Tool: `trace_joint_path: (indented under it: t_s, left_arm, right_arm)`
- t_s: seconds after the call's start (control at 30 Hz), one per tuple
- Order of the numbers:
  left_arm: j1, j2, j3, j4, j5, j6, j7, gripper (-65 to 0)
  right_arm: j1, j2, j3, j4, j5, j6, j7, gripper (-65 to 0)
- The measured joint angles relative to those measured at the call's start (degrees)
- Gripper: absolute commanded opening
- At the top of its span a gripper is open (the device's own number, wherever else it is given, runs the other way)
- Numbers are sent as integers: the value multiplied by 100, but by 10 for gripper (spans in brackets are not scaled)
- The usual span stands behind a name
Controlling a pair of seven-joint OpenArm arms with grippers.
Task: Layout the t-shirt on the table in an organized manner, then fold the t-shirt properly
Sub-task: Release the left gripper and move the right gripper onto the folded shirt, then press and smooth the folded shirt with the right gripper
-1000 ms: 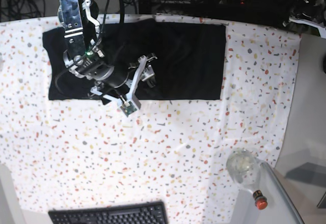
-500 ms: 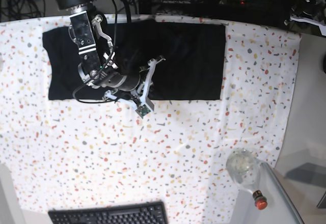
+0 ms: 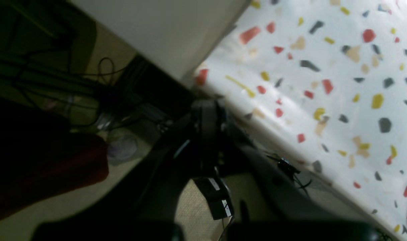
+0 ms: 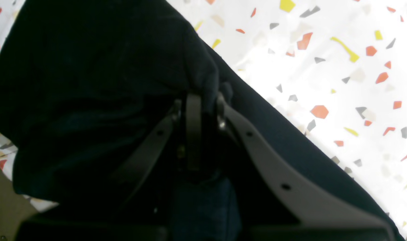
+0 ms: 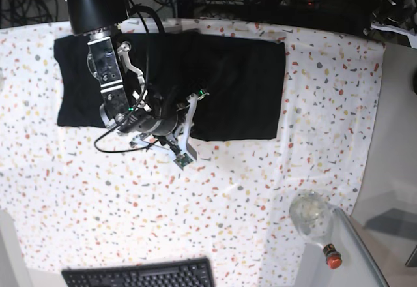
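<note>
Closing on the shirt hem at frame centre, the right gripper is now pinching it, needing a lift to fold.

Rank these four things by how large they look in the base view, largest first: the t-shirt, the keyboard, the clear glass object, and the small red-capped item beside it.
1. t-shirt, partly covered by the right gripper, which is shut on its edge
2. keyboard, cut off by the frame's bottom edge
3. clear glass object
4. red-capped item
</note>
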Motion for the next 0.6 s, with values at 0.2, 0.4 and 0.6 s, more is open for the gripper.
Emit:
trace_joint_path:
  t_s: [0.2,0.4,0.6]
  left_arm:
    - [15,0,-2,-7,0,4,2,-650]
    - [2,0,0,-7,-2,4,0,-650]
    - [-11,-103,448,17,0,9,-20,-650]
  right_arm:
    - [-286,0,0,595,-50,-46,-101,-434]
    - [-1189,2,0,2326,-26,-66,-96,-216]
    - [-2243,-13,2,2815,-44,-46,-188,-275]
